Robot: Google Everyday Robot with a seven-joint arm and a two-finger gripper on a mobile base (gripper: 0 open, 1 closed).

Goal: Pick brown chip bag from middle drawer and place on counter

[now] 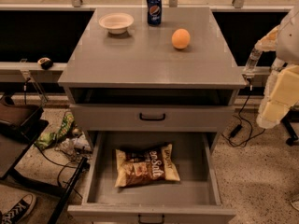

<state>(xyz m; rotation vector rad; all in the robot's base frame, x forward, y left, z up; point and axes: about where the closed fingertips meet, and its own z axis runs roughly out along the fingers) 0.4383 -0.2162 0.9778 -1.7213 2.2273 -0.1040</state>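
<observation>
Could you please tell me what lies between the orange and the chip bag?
Camera view: bare counter, a dark open slot, then a closed drawer front. The gripper hangs at right.

Right edge crops the hand [279,99], which sits beside the desk [140,59]. Bottom edge clips the middle drawer [93,171] handle.

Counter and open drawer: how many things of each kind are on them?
bowl: 1
soda can: 1
orange: 1
brown chip bag, in the middle drawer: 1
Total: 4
The claw is off to the right of the counter.
</observation>
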